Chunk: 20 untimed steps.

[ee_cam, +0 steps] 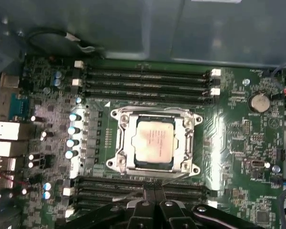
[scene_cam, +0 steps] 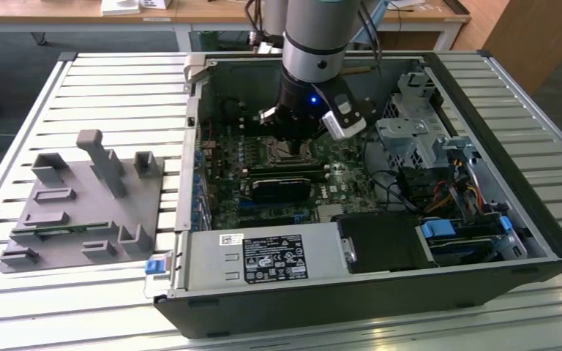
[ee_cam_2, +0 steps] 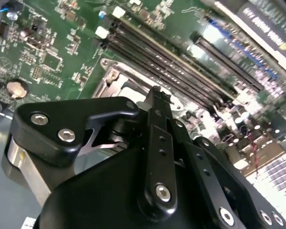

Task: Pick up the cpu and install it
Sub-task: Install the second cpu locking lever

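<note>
A lab or workshop bench for robot assembly. An opened computer case [scene_cam: 359, 219] lies on a slatted aluminium table [scene_cam: 115, 80] beside a grey parts fixture [scene_cam: 76, 212]. Wooden desks [scene_cam: 213, 11] stand behind

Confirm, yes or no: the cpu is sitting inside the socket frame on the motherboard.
Yes. In the first wrist view the cpu lies flat within the socket frame, its silver top facing up, with the gripper apart from it.

a desk [scene_cam: 56, 307] of pale slatted metal is seen in the exterior view, lit brightly and evenly. beyond it a wooden table [scene_cam: 213, 11] on white legs is set against a grey floor [scene_cam: 27, 44]. a brown wooden panel [scene_cam: 530, 36] stands at the exterior view's right.
</note>
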Motion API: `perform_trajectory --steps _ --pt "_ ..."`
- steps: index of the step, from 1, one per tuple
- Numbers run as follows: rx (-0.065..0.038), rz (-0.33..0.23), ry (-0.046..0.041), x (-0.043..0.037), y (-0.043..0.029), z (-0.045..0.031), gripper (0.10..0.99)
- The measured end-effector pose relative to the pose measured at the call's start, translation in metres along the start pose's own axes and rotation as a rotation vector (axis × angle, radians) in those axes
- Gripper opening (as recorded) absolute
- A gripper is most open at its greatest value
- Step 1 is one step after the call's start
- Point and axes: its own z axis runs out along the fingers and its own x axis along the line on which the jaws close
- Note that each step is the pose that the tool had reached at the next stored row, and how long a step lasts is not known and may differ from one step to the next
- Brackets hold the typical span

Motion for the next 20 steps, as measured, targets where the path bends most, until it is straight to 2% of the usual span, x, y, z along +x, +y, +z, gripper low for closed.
perform_trajectory --steps 5,9,16,18,20 --pt "0.0 0.0 -0.0001 0.0074 -0.0036 0.0025 0.106" --pt "0.0 -0.001 0.0002 0.011 -0.0042 0.0091 0.106" --pt "0.0 -0.002 0.0002 0.0125 -0.0053 0.0218 0.106" --pt "-0.003 -0.002 0.0 0.0133 -0.0055 0.0244 0.106" --pt "-0.01 -0.002 -0.0002 0.0143 -0.0057 0.0257 0.106"
